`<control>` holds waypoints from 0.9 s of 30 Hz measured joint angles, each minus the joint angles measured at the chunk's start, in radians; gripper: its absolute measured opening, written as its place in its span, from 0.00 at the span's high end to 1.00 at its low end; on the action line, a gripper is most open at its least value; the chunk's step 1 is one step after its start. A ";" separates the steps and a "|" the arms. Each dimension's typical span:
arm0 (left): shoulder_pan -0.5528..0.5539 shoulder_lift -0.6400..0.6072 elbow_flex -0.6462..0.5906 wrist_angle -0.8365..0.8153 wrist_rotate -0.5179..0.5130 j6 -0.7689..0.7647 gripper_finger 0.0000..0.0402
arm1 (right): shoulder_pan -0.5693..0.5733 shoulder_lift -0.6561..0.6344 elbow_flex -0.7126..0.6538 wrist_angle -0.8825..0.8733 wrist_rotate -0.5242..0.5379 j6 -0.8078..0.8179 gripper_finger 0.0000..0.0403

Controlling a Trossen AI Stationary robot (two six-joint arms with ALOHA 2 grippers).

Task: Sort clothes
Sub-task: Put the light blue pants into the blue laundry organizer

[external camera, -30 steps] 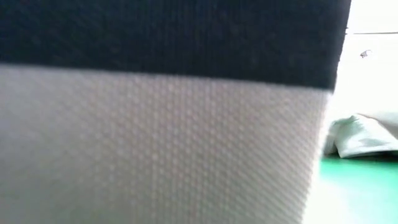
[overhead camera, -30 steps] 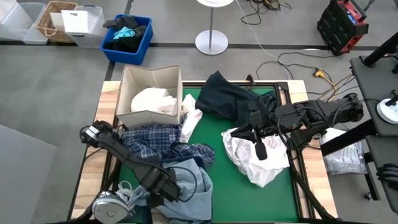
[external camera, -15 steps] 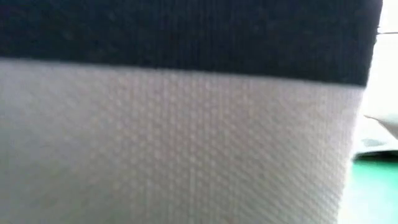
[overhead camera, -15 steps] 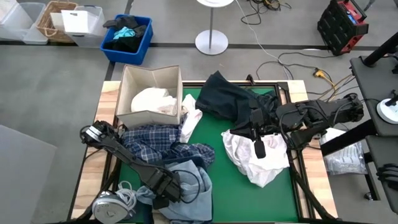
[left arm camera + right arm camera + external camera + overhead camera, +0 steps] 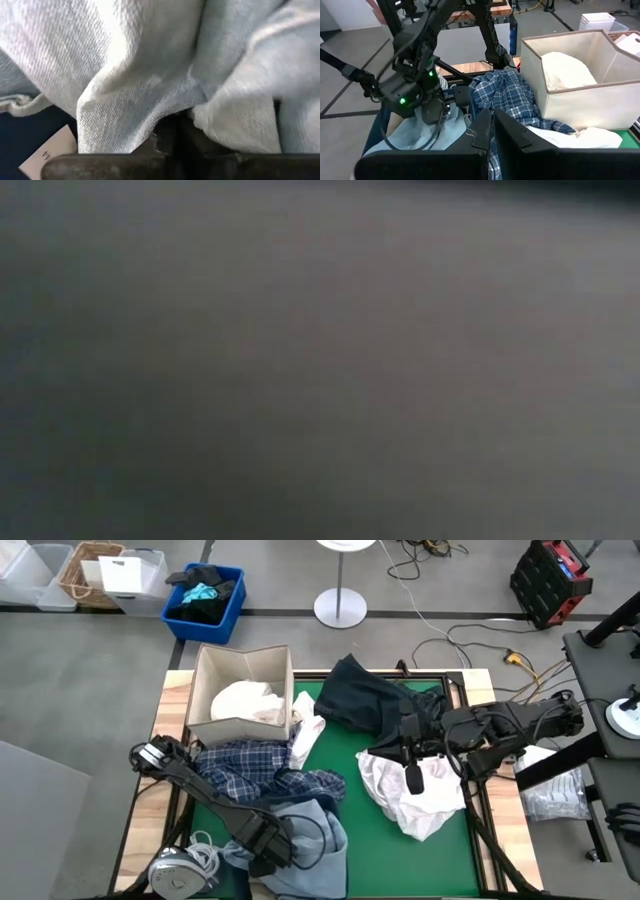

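Light blue denim [image 5: 318,840] lies heaped at the table's near edge, with my left gripper [image 5: 277,848] shut on it; it fills the left wrist view [image 5: 150,75] and blocks the low view. A blue-white plaid shirt [image 5: 250,772] lies beside it toward the far side. My right gripper [image 5: 412,779] is shut, its fingers [image 5: 480,132] pointing toward the table's left, over a crumpled white shirt [image 5: 425,808]. A dark navy piece [image 5: 365,700] lies at the far edge. A box [image 5: 204,690] holds white clothes [image 5: 245,700]. My left gripper pinches a fold of the denim [image 5: 200,112] between its two fingers, which come in low from the table's left. The cloth bunches slack around the fingertips, and the rest of it lies on the table. My right gripper: I cannot tell whether it touches the white shirt beneath it.
Another white piece [image 5: 305,735] lies between the box and the green mat [image 5: 370,850]. A coiled cable [image 5: 185,862] sits at the near left corner and a plastic bag [image 5: 555,792] to the right. On the floor beyond stand a blue bin [image 5: 230,610] and a lamp base [image 5: 340,608].
My left gripper has drawn the denim a little toward the table's near right. The heap has spread that way, and cloth that partly covered the low view now blocks it wholly.
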 joint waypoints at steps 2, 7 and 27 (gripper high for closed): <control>0.000 0.000 0.026 -0.004 0.001 0.007 1.00 | 0.000 0.002 0.000 0.000 0.000 0.001 0.97; -0.001 0.001 0.116 -0.026 -0.013 0.021 1.00 | 0.000 0.001 0.000 0.000 0.022 0.002 0.97; -0.002 0.018 0.543 0.055 -0.245 0.561 1.00 | 0.000 0.000 0.000 -0.001 0.047 0.001 0.97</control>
